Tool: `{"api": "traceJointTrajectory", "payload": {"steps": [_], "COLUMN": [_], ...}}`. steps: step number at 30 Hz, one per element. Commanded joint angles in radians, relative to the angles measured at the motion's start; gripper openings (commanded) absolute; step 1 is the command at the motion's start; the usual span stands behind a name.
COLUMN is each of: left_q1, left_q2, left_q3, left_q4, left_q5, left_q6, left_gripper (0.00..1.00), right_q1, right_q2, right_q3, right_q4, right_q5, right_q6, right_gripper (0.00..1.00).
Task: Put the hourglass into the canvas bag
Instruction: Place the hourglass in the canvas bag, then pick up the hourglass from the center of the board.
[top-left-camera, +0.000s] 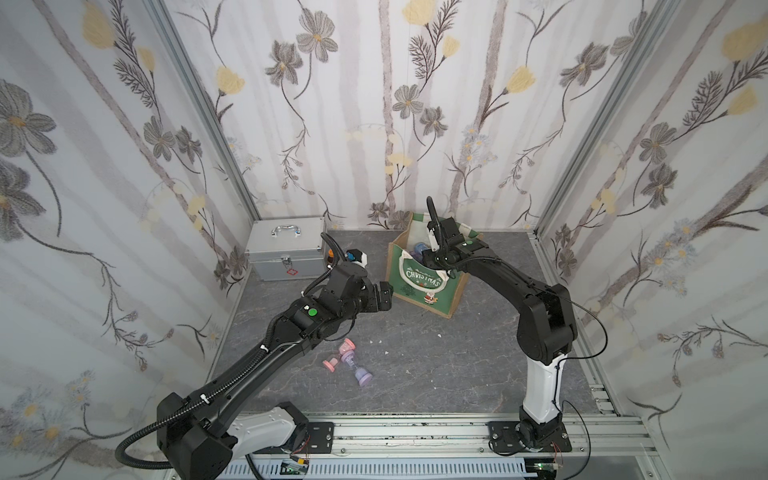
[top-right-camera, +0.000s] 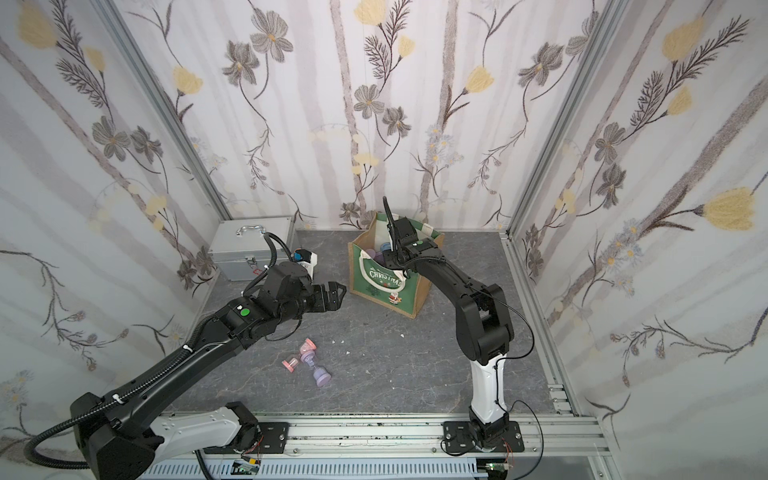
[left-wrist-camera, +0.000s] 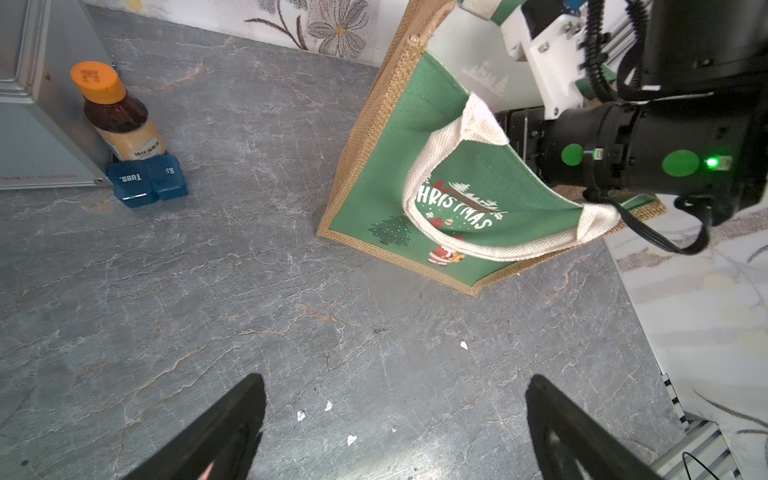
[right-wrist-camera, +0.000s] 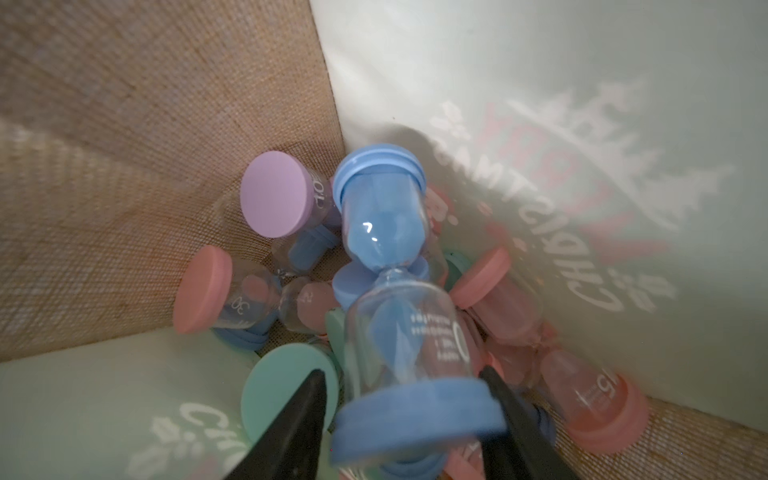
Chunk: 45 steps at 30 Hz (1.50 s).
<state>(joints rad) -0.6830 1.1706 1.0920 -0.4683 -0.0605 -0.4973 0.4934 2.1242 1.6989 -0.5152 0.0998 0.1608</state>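
The green canvas bag (top-left-camera: 419, 286) (top-right-camera: 374, 286) (left-wrist-camera: 386, 166) stands upright at the back of the table, handle drooping over its front. My right gripper (right-wrist-camera: 403, 371) reaches down inside it, against the cream lining (right-wrist-camera: 540, 83). Its jaws stand apart around the blurred lower cap of a blue hourglass (right-wrist-camera: 386, 232), with a gap at one finger. Several pink, purple and teal hourglasses lie beneath. A pink hourglass (top-left-camera: 338, 353) and a purple hourglass (top-left-camera: 359, 374) lie crossed on the table. My left gripper (top-left-camera: 384, 297) (left-wrist-camera: 397, 377) hovers wide open and empty, left of the bag.
A silver metal case (top-left-camera: 289, 249) stands at the back left. Beside it are a brown bottle with an orange cap (left-wrist-camera: 116, 116) and a blue pill box (left-wrist-camera: 145, 180). Small white scraps (left-wrist-camera: 463, 344) dot the grey tabletop. Aluminium rails run along the front edge.
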Motion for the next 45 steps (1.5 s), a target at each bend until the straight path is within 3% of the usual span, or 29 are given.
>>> {"api": "traceJointTrajectory", "payload": {"steps": [1, 12, 25, 35, 45], "left_q1": [0.001, 0.002, 0.002, 0.002, 0.002], "left_q2": [-0.011, -0.029, -0.114, -0.265, -0.359], "left_q3": [-0.002, -0.004, -0.039, -0.123, -0.175], "left_q4": [0.020, 0.006, -0.087, -0.228, -0.348], "left_q5": [-0.025, -0.036, -0.066, -0.142, -0.180], "left_q6": [-0.004, -0.003, -0.006, -0.048, -0.127], "left_gripper": [1.00, 1.00, 1.00, 1.00, 1.00], "right_q1": [0.001, 0.035, 0.158, 0.416, 0.633], "right_q2": [-0.053, -0.227, -0.454, -0.571, -0.472], "right_q3": [-0.021, -0.058, -0.099, -0.258, -0.482], "right_q4": [0.073, 0.110, 0.116, 0.182, 0.397], "right_q5": [0.005, -0.006, 0.057, 0.180, 0.064], "right_q6": [0.005, 0.017, 0.061, 0.141, 0.247], "right_gripper": [0.61, 0.76, 0.84, 0.87, 0.88]}}
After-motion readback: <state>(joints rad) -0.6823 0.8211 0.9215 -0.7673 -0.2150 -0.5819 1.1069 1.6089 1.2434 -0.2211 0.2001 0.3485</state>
